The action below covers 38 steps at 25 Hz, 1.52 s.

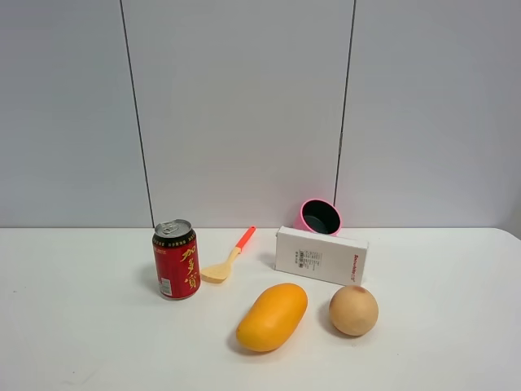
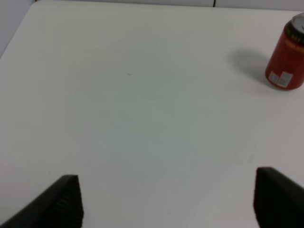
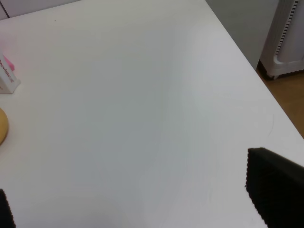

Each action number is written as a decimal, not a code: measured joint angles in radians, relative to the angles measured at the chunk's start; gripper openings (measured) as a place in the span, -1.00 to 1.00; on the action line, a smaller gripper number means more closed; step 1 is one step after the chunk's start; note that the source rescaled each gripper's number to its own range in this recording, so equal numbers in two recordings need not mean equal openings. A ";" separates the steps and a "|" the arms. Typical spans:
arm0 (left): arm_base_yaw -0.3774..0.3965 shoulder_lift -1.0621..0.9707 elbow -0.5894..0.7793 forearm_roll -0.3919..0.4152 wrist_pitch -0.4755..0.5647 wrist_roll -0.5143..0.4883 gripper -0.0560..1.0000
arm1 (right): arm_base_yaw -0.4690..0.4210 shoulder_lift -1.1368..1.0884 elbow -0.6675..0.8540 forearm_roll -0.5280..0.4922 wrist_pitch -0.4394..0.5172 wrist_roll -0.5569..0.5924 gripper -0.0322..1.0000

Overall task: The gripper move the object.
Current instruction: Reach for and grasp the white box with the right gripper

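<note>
The white rectangular box with small print and a red logo lies on the white table, right of centre, in front of a pink cup. One corner of the box shows in the right wrist view. Neither arm shows in the exterior view. My left gripper is open and empty over bare table, with the red can far off to one side. My right gripper is open and empty over bare table near the table's right edge, well away from the box.
A red drink can stands at the left and shows in the left wrist view. An orange mango and a round tan fruit lie in front of the box. A yellow spatula with an orange handle and a pink cup lie behind.
</note>
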 joint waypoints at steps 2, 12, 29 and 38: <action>0.000 0.000 0.000 0.000 0.000 0.000 1.00 | 0.000 0.000 0.000 0.000 0.000 0.000 1.00; 0.000 0.000 0.000 0.000 0.000 0.002 1.00 | 0.000 0.000 0.000 0.000 0.000 0.000 1.00; 0.000 0.119 -0.072 -0.082 -0.009 0.090 1.00 | 0.030 0.000 0.000 0.000 0.000 0.000 1.00; -0.003 0.121 -0.005 -0.080 0.000 0.073 1.00 | 0.030 0.000 0.000 0.005 0.000 0.008 1.00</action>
